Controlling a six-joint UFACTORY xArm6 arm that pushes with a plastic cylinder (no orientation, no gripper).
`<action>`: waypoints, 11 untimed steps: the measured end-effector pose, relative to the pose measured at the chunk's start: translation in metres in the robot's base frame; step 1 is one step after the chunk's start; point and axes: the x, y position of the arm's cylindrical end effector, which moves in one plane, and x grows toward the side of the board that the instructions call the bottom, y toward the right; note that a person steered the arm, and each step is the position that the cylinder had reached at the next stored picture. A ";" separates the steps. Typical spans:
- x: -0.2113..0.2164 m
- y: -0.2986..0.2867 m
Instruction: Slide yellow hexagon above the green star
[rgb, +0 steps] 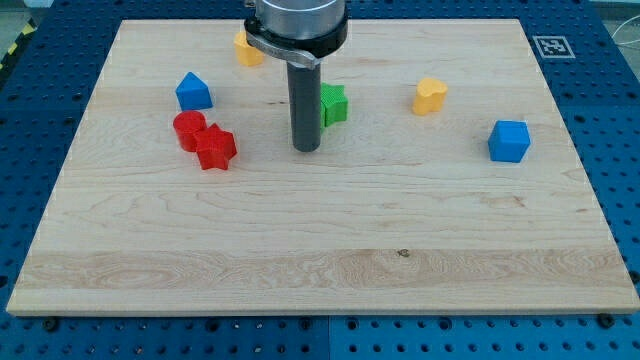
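Note:
The yellow hexagon (247, 49) lies near the view's top, partly hidden behind the arm's body. The green star (334, 104) sits right of the rod, partly hidden by it. My tip (306, 148) rests on the board just left of and below the green star, well below the yellow hexagon.
A blue block with a pointed top (193, 92) lies at the left. A red cylinder (189, 130) touches a red star (216, 148) below it. A yellow heart (430, 96) and a blue cube (509, 141) lie at the right. The wooden board (320, 290) lies on a blue perforated table.

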 end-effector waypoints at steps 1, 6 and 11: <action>0.000 -0.014; -0.081 -0.061; -0.193 -0.119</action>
